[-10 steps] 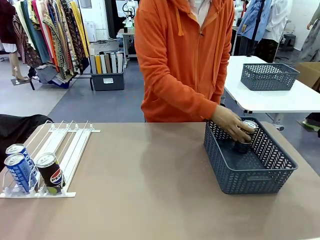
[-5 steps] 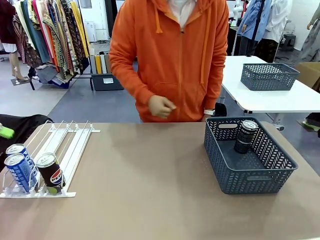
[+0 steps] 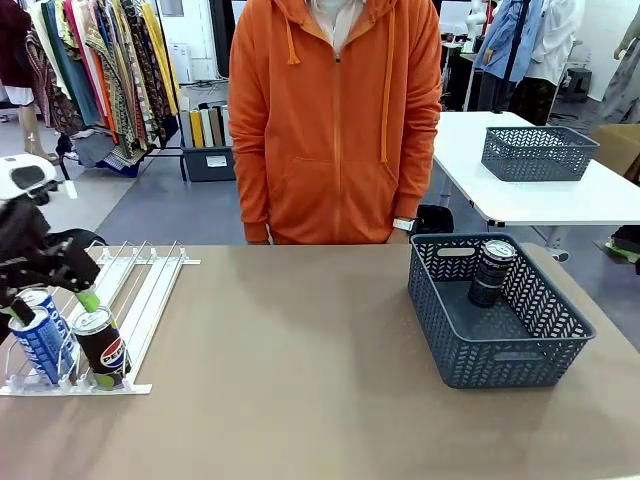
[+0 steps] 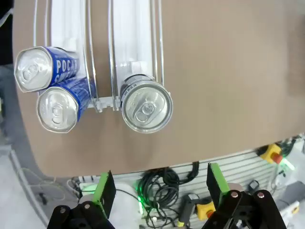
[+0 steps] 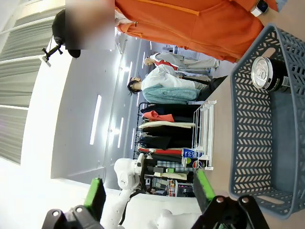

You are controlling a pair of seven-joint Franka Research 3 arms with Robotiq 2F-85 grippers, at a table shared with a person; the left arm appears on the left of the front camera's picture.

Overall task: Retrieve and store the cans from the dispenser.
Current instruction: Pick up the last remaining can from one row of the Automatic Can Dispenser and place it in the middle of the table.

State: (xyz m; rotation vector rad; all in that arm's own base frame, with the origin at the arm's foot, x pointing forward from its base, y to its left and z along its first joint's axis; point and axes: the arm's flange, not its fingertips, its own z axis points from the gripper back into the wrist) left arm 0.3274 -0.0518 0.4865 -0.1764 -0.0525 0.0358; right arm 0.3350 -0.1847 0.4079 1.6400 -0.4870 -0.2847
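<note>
Your left gripper (image 3: 50, 308) hangs over the front end of the dispenser (image 3: 140, 290), jaws spread wide and holding nothing; in the left wrist view the left gripper (image 4: 159, 188) has its green pads on either side of open air, with the cans farther along its line of sight. The Pepsi can (image 3: 100, 345) stands at the clear front lip in a lane of its own, and the wrist view shows bare table on one side of the Pepsi can (image 4: 145, 106). On its other side the two Pocari cans (image 3: 38, 345) crowd close, one behind the other in the neighbouring lane, with only a thin rail between them and the Pepsi can. The table (image 3: 300, 360) ends just past the lip, so you have little margin on the near side there. The middle of the table is open all the way to the grey basket (image 3: 500, 350) on the right, where a black can (image 3: 492, 272) stands upright against the far wall. The person (image 3: 335, 120) stands at the far edge with arms down, off the tabletop. Your right gripper (image 5: 148, 193) is raised with its jaws wide apart and empty, and looks level across the room, with the basket only at the side of its view.
</note>
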